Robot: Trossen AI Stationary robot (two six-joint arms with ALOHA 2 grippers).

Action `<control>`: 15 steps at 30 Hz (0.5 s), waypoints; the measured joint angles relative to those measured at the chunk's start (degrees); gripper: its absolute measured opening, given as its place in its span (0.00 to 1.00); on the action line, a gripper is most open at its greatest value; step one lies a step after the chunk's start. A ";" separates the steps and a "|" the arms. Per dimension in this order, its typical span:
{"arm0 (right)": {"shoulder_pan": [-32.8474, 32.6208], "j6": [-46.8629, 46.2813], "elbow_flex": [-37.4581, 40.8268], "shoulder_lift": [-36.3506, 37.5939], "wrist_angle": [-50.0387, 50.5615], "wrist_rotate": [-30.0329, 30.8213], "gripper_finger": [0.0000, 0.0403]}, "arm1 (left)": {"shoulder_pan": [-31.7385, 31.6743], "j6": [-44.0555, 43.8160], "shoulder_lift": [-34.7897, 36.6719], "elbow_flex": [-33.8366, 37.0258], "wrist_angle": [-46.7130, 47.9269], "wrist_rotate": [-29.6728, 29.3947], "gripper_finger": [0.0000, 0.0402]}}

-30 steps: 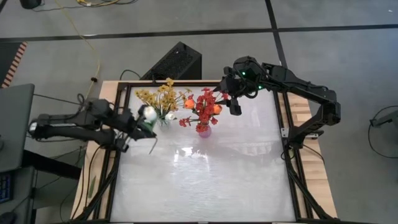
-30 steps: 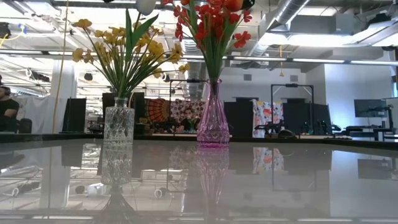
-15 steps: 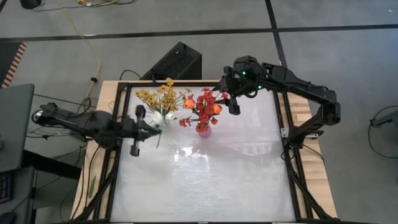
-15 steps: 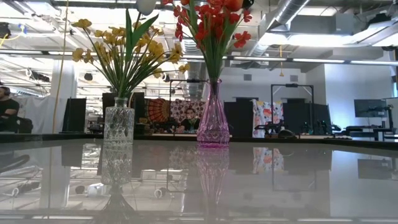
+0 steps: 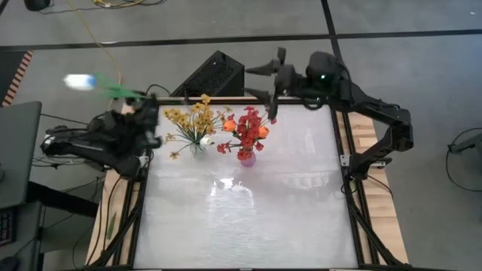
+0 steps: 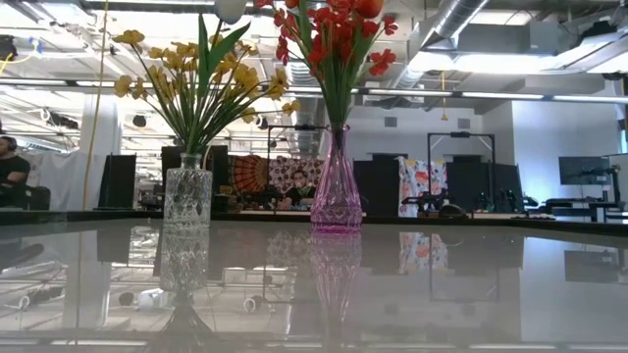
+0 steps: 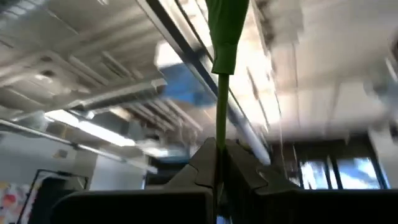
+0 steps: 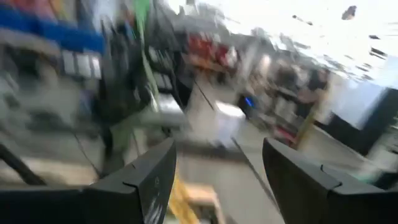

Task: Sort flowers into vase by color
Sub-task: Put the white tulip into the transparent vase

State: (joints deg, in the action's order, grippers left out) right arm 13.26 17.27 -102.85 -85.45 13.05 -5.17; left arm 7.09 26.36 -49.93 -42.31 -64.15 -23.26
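Now, line by line:

White flower (image 5: 78, 81): being held up in the air beyond the table's far-left corner; its pale bud is showing blurred at the far left of the high view, with the green stem (image 7: 222, 106) trailing back toward the left arm; it is sitting in neither vase.

Left gripper (image 5: 141, 111): hanging just off the table's left edge, near the far corner; its fingers (image 7: 205, 163) are pressing together on the green stem, which is rising straight out between them in the left wrist view.

Yellow flowers (image 5: 192, 117): standing in the clear cut-glass vase (image 6: 187, 196) at the far left of the table; the sprays are fanning out above its neck, with broad green leaves among them.

Red flowers (image 5: 247, 126): standing in the pink vase (image 6: 337, 191), just right of the clear one; an orange bloom (image 5: 229, 126) is sitting among them on the left side, and another orange bloom is showing on the right.

Right gripper (image 5: 265, 81): hovering over the table's far edge, beyond the red flowers and apart from them; its fingers (image 8: 140, 177) are standing wide apart with nothing between them.

Table (image 5: 248, 218): carrying a glossy white top inside a dark frame; the two vases are mirroring in it in the low view.

Room: a person (image 6: 10, 167) is sitting at the far left behind the table.
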 joint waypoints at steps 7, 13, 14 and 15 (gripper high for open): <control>2.25 -20.10 0.07 -1.37 -11.35 -10.07 0.66 | -7.98 -0.24 -9.16 -11.80 6.60 1.92 0.00; 1.69 -24.05 0.07 -3.71 -9.08 -9.95 0.66 | -12.18 -2.32 -13.72 -19.98 16.75 9.48 0.00; 1.68 -24.40 0.14 -4.00 -8.40 -9.97 0.66 | -12.70 -3.08 -14.01 -21.00 17.47 10.38 0.00; 1.69 -24.81 0.18 -4.17 -8.04 -9.96 0.66 | -13.13 -3.80 -14.12 -21.74 17.99 11.18 0.00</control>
State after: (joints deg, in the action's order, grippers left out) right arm 14.95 -7.54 -102.66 -89.62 5.01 -15.13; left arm -6.04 22.56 -64.06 -64.05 -46.16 -12.08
